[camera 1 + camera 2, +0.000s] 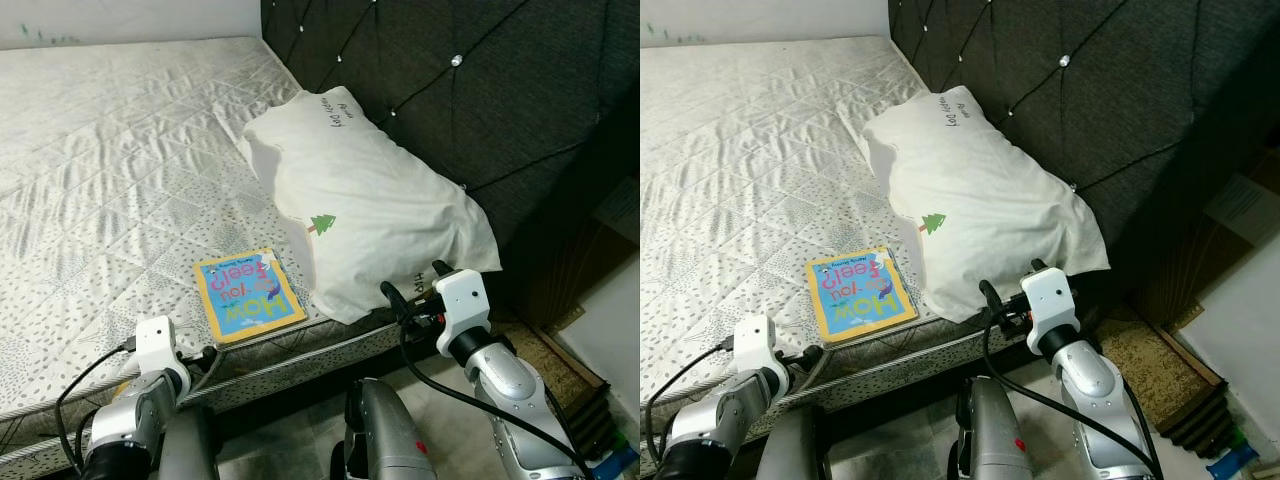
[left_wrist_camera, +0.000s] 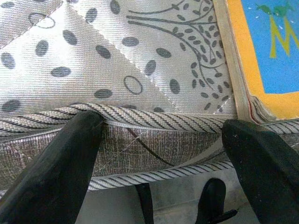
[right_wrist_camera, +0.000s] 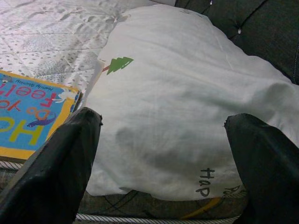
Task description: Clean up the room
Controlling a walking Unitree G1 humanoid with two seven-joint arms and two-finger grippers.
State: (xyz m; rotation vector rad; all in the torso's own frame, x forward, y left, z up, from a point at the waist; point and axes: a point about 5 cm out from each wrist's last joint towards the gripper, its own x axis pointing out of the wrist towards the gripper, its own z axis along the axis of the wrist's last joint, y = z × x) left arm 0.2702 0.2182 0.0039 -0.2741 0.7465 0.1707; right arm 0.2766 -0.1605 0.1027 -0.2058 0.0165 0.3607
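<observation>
- Jaws: the right gripper (image 3: 161, 154) has its fingers spread wide and holds nothing. The left gripper (image 2: 163, 154) is likewise spread wide and holds nothing.
- Bed: the quilted mattress (image 1: 110, 150) carries a leaf and dot print. A corded seam runs along its near edge (image 2: 154, 120). A dark tufted headboard (image 1: 470, 90) stands at the robot's right.
- Pillow: the white pillow (image 1: 370, 205) lies against the headboard, reaching to the mattress's near edge. It bears a small green tree print (image 3: 117, 64) and dark lettering. In the right wrist view it sits framed between the two right fingers, just ahead of them, apart from both.
- Book: the yellow-bordered blue picture book (image 1: 247, 295) lies flat on the mattress near the front edge, just beside the pillow on the robot's left. Its corner (image 2: 261, 60) lies just above the seam, ahead of one left finger.
- Left gripper position: low at the mattress's front edge, with one fingertip (image 2: 86, 123) against the corded seam.
- Right gripper position: just in front of the pillow's near end.
</observation>
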